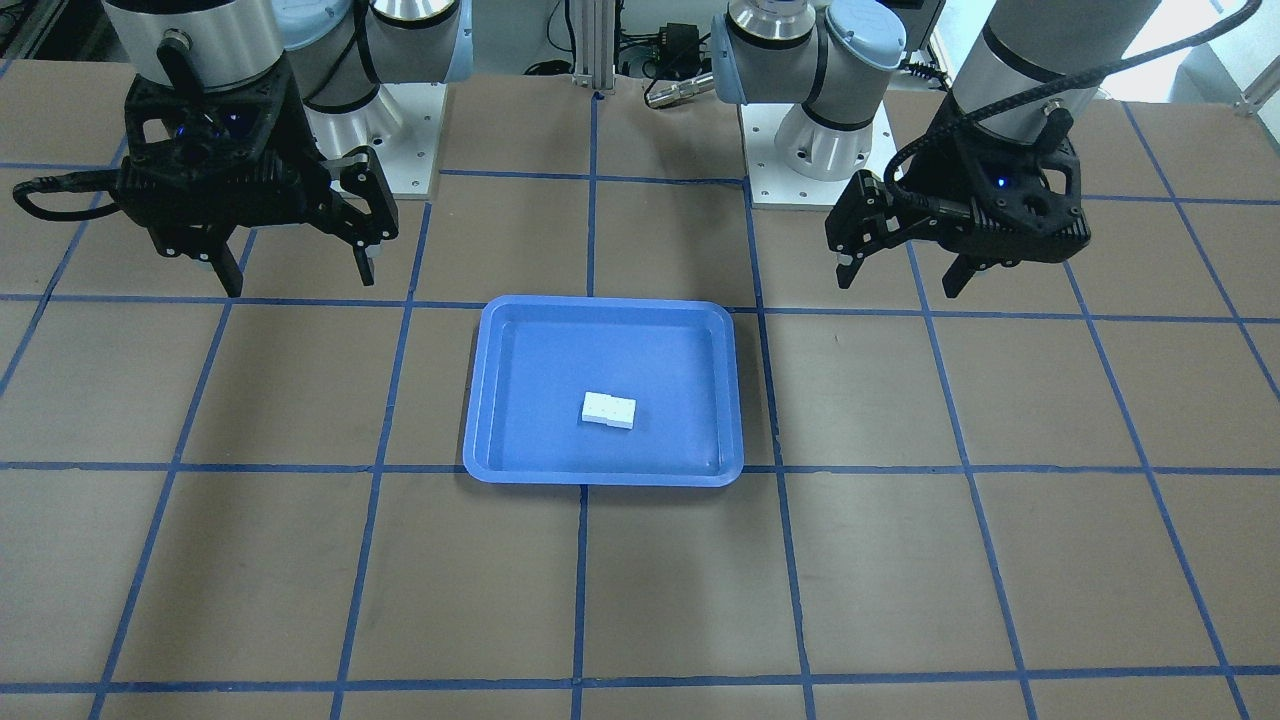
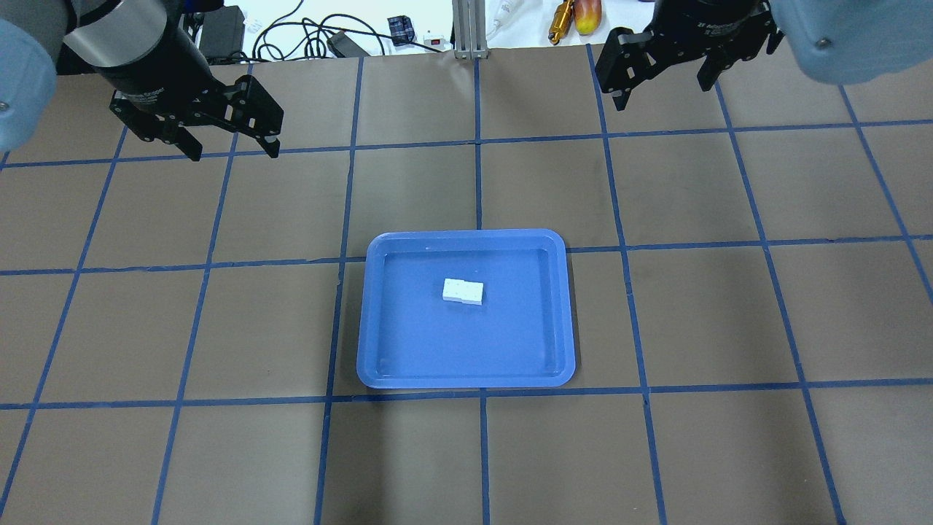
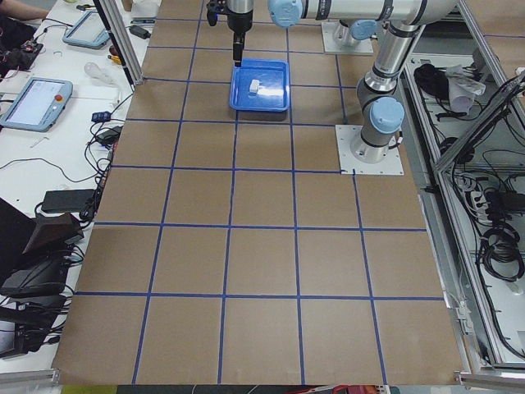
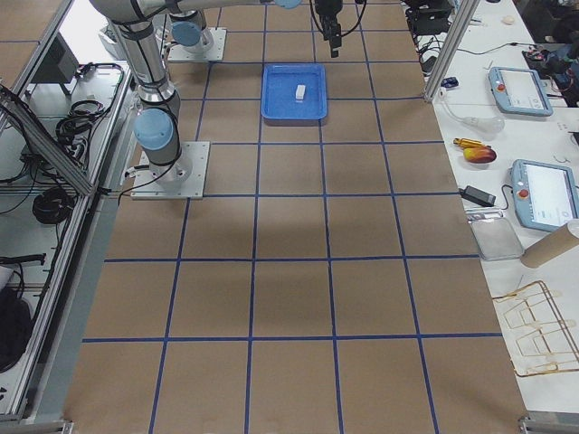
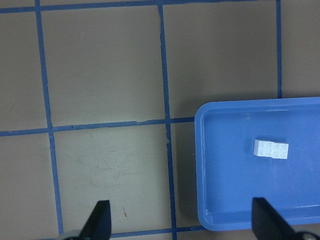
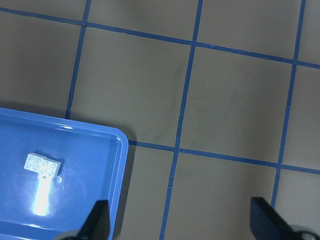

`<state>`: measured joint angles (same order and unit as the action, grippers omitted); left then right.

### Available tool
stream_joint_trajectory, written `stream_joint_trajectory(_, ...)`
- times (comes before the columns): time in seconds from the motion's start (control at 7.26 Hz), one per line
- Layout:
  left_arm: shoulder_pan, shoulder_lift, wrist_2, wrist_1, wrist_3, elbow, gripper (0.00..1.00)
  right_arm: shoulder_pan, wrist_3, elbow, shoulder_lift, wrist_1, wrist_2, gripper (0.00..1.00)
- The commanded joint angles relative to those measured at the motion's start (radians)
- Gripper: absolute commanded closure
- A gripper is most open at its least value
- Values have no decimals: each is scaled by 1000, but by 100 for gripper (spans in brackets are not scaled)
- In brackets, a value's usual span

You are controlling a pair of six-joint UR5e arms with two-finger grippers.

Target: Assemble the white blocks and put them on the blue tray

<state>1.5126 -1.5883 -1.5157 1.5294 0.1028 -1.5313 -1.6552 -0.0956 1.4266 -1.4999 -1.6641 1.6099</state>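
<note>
The white blocks (image 1: 609,409) lie joined as one short bar, studs up, near the middle of the blue tray (image 1: 560,380) at the table's centre. The bar also shows in the overhead view (image 2: 463,290) on the tray (image 2: 423,335), in the left wrist view (image 5: 271,149) and in the right wrist view (image 6: 44,165). My left gripper (image 2: 235,153) is open and empty, raised above the table to the tray's far left. My right gripper (image 2: 663,95) is open and empty, raised to the tray's far right. Neither touches the tray.
The brown table carries a blue tape grid. The two arm bases (image 1: 820,150) stand at the robot's edge. Cables, a power brick and a yellow-red tool (image 2: 576,14) lie beyond the far edge. Side benches hold tablets (image 4: 520,90).
</note>
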Motion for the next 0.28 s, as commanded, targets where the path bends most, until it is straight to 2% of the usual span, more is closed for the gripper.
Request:
stream_joint_trajectory(0.0,0,1,0,0,0,-1,0,0,0,0,1,1,-1,0)
stream_joint_trajectory(0.14,0,1,0,0,0,-1,0,0,0,0,0,4,-1,0)
